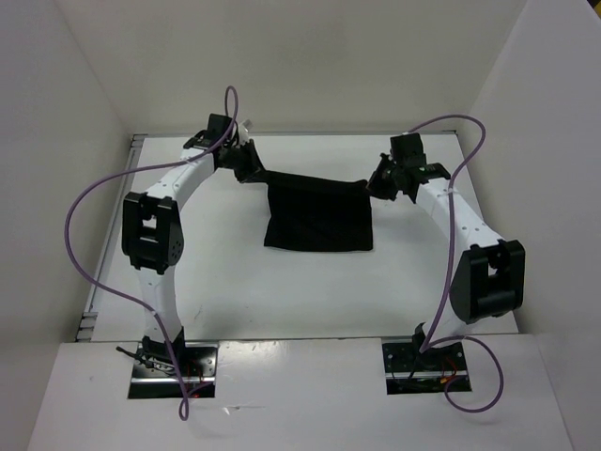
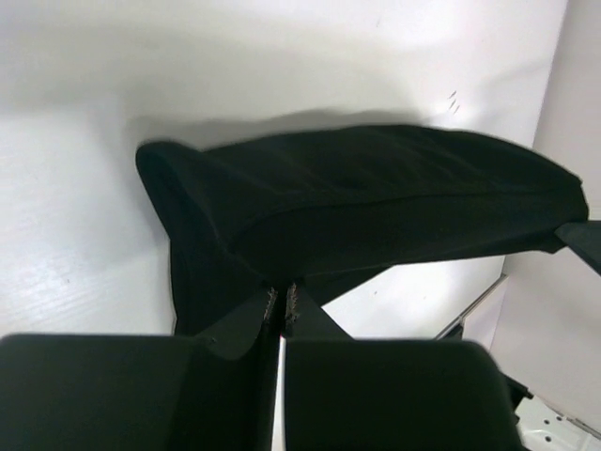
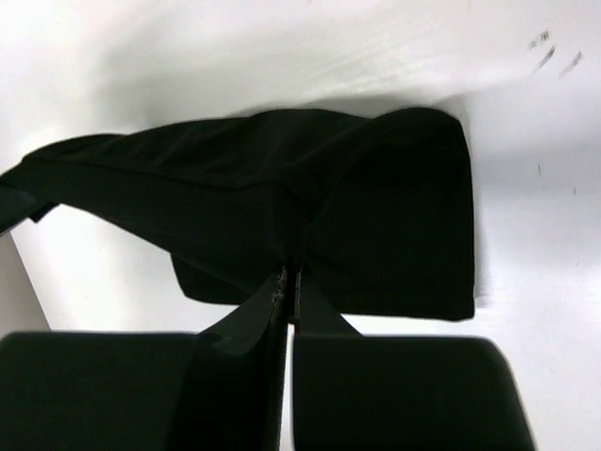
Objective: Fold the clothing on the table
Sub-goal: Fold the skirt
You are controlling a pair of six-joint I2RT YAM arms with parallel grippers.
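Observation:
The black clothing (image 1: pixel 317 214) hangs stretched between both grippers over the far middle of the white table (image 1: pixel 235 282), its lower part resting on the surface. My left gripper (image 1: pixel 254 171) is shut on the garment's upper left corner; in the left wrist view the fingertips (image 2: pixel 280 303) pinch the fabric (image 2: pixel 357 202), which runs off to the right. My right gripper (image 1: pixel 374 184) is shut on the upper right corner; in the right wrist view its gripper (image 3: pixel 288 282) clamps the cloth (image 3: pixel 376 216), which sags away to the left.
White walls (image 1: pixel 75 113) enclose the table on the left, back and right. A thin metal rail (image 1: pixel 282 134) runs along the far edge. Purple cables (image 1: pixel 80 244) loop beside both arms. The arm bases (image 1: pixel 174 368) sit at the near edge.

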